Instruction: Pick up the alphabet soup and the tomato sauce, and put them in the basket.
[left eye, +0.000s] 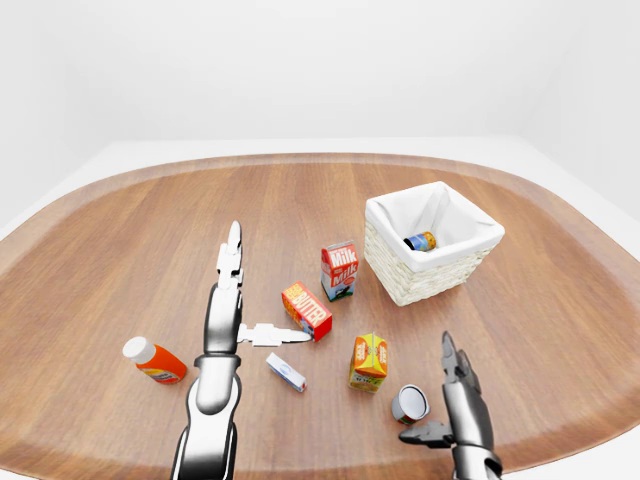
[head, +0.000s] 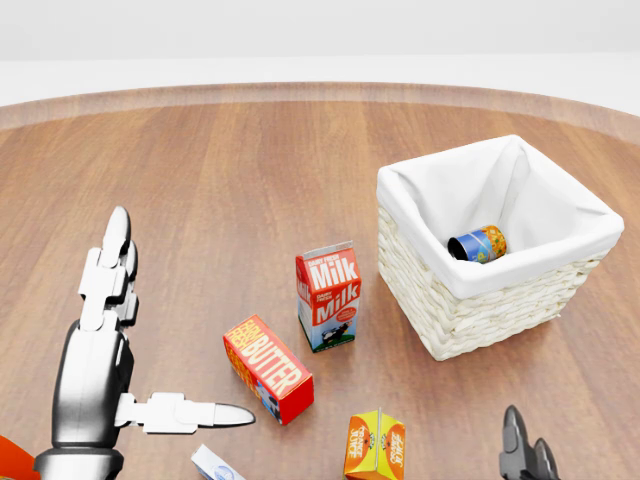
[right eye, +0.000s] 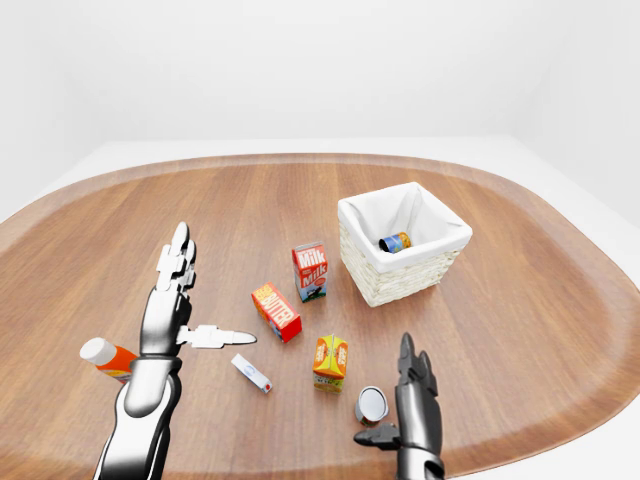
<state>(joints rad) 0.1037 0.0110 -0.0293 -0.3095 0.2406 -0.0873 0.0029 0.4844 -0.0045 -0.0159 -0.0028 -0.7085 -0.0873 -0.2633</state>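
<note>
One can (head: 478, 243) already lying in the basket (head: 470, 310), right hand (left eye: 455, 405) reaching wide open beside the second can (left eye: 410, 403) below the basket, needing to close round it

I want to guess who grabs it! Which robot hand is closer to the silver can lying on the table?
Right. The right hand is just beside the silver can, on its right in the left-eye view. The left hand is far off to its left, past the cartons.
</note>
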